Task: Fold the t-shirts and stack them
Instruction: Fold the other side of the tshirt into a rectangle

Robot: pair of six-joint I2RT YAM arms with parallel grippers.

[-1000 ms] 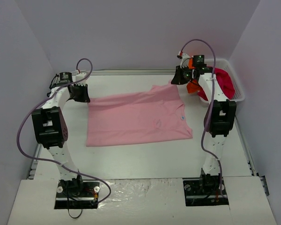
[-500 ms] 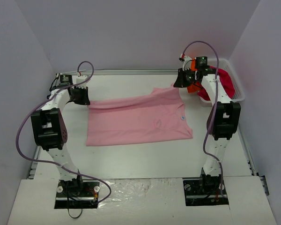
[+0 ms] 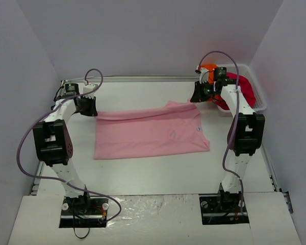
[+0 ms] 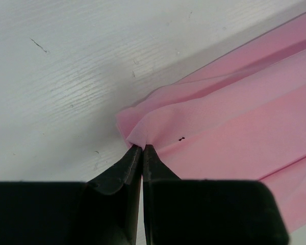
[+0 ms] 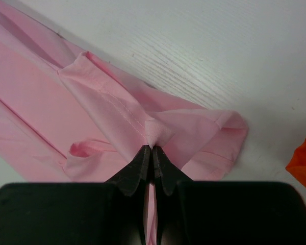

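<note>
- Pink t-shirt (image 3: 150,132): spread on the white table (image 3: 158,176) between the two arms, its small neck label (image 3: 198,128) toward the right. The far edge is drawn into a fairly straight line from claw to claw, and the near part lies flat.
- Left gripper (image 4: 142,149): jaws pinched together on the shirt's far left corner, with cloth puckering at the tips. By my reading it holds there so that this end can be carried over in a fold.
- Right gripper (image 5: 152,149): jaws clamped on a ridge of cloth at the far right corner, beside a sleeve seam. The hold matches the left one, likely so that the edge travels evenly from both ends.
- Magenta-red t-shirt (image 3: 245,89): heaped in the white mesh basket (image 3: 260,104) at the far right, unfolded.
- Orange t-shirt (image 3: 209,67): at the basket's left end, just behind the right gripper.
- Progress, as judged: second fold of the first shirt in hand; nothing stacked yet.
</note>
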